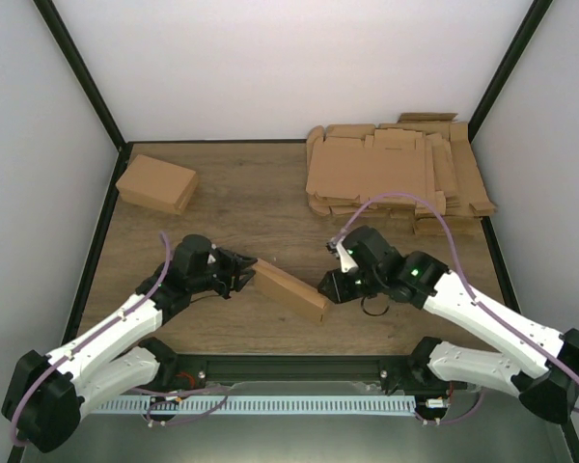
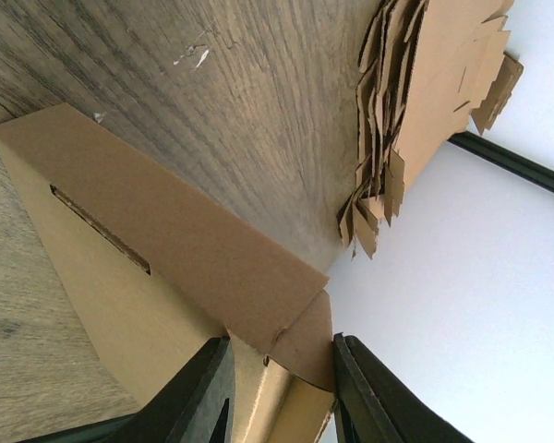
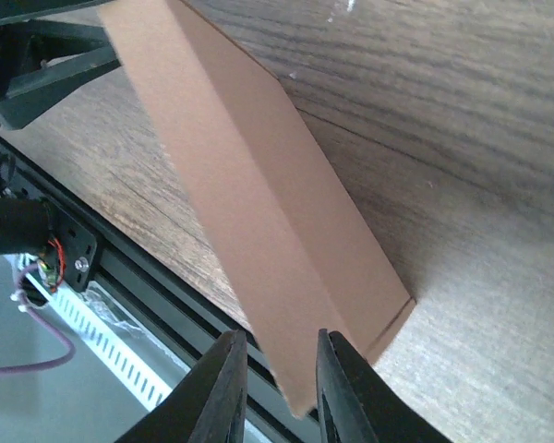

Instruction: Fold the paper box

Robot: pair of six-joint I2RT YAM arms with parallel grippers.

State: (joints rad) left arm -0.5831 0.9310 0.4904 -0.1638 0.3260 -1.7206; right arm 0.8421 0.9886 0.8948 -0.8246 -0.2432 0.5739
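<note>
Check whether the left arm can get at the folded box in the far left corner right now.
Probably not yet: bare table leads to the folded box, but the left gripper is shut on the paper box.

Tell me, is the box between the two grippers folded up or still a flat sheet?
Folded up. The box has raised walls and a closed top panel. Whether its end flaps are fully tucked, I cannot tell.
</note>
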